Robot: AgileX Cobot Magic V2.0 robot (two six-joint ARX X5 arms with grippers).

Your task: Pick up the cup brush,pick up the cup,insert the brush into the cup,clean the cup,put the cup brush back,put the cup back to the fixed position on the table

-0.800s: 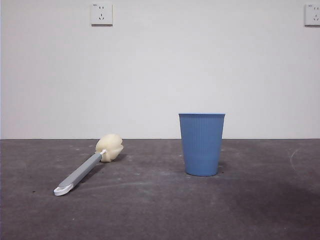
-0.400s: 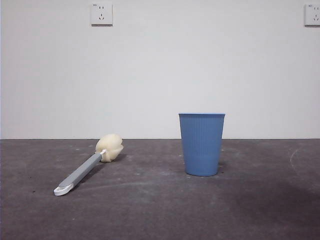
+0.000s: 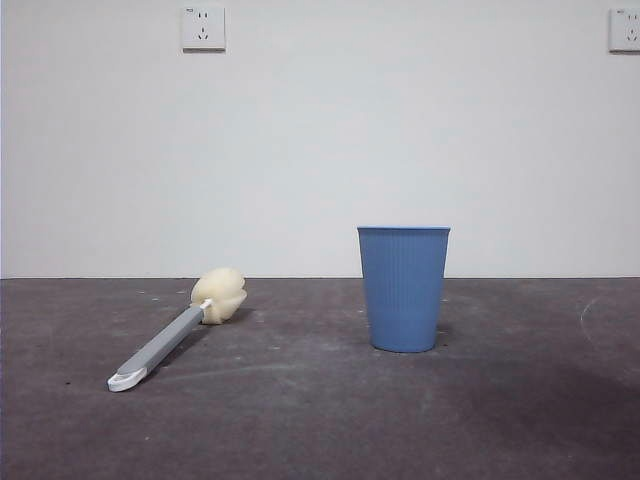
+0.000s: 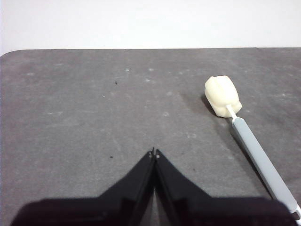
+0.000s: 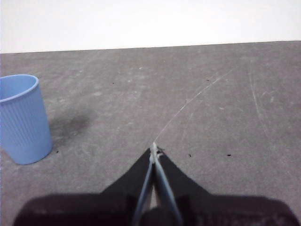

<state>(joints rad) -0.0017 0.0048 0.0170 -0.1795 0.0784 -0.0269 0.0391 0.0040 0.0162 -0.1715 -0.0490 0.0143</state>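
Cup brush (image 4: 244, 132) handle's looped end runs off-frame.

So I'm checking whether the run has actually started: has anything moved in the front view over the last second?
Nothing has visibly changed. The grey-handled cup brush with the cream sponge head lies on the dark matte table as before, and the blue ribbed plastic cup stands upright in the same spot. No arm has come into the front view; the left gripper and right gripper are shut, holding nothing.

Plain white wall (image 3: 320, 140) with 2 sockets (image 3: 203, 28).
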